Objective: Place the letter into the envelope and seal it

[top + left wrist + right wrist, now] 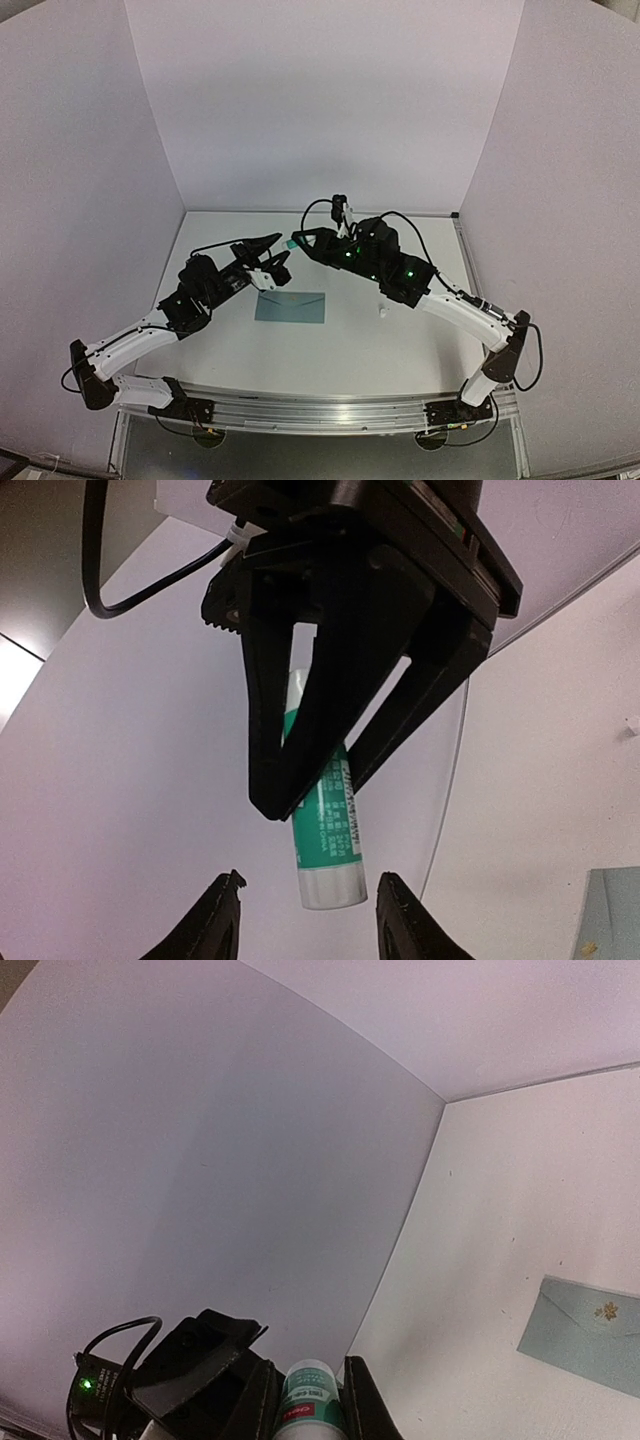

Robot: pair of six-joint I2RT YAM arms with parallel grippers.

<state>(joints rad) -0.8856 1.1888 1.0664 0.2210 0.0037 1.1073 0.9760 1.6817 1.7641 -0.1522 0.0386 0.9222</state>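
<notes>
Envelope lies flat and teal on the bench, near the middle and a little toward the near side, under the gap between the two arms. Its flap looks folded down, though whether it is stuck cannot be told. The letter shows in no view, so it is probably already inside, which makes sealing the step in hand. On the left, the left hand is raised off the bench with its fingers apart, holding nothing. In its own wrist view the fingers stand on either side of the pale lower end of a glue stick, and no contact with it can be made out. To the right, the right hand is clamped on the green-and-white body of that stick and holds it in the air above the far edge of the envelope, with its end pointing toward the left hand. The next move likely calls for the left hand to close squarely on the stick's free end while the right hand grips firmly, either to pull off a cap or to take over the stick. The end must sit centred between the fingers or it may slip.
</notes>
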